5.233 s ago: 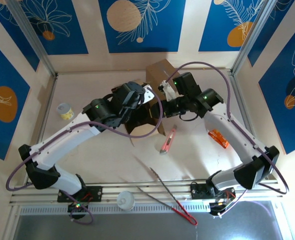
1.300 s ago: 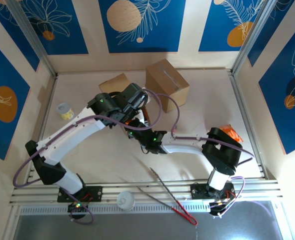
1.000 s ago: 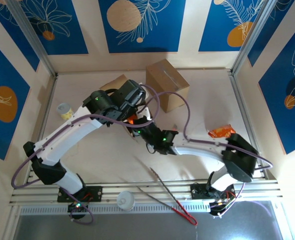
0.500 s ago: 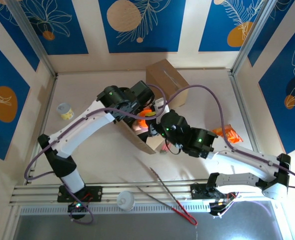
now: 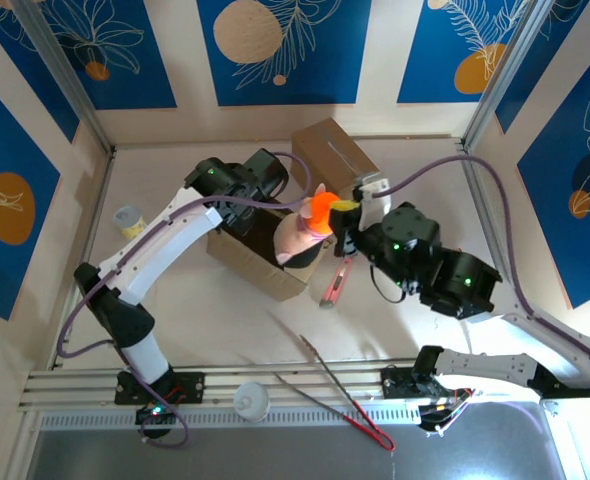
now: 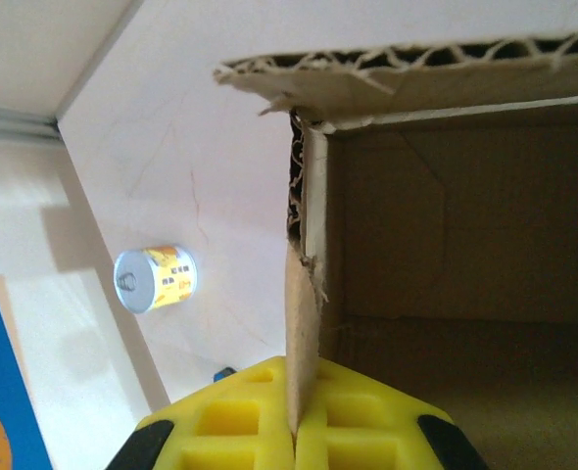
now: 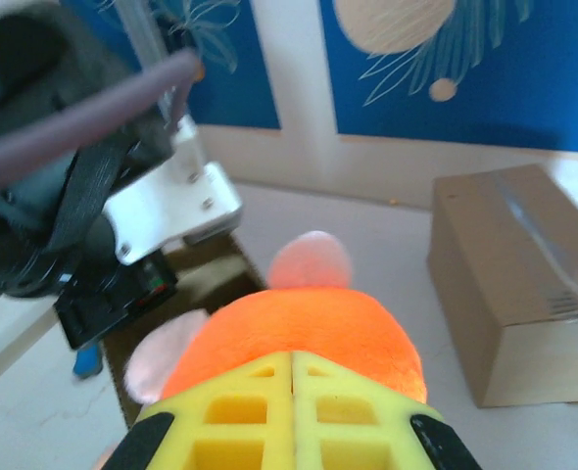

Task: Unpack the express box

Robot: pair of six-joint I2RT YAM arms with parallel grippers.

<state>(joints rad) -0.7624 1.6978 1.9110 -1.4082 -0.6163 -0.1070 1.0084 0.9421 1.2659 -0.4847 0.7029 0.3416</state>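
Pins the express box by a wall flap nipped flat in the left gripper so it can't ride up, and holds the orange plush toy, clamped by the head in the right gripper, just above the open top!

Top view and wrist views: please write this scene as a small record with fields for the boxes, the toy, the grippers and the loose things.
open box: middle of table
sealed box: behind it, taped
toy: orange-pink plush, held over open box
left gripper: shut on open box wall
right gripper: shut on toy
loose on table: can, knife, tongs
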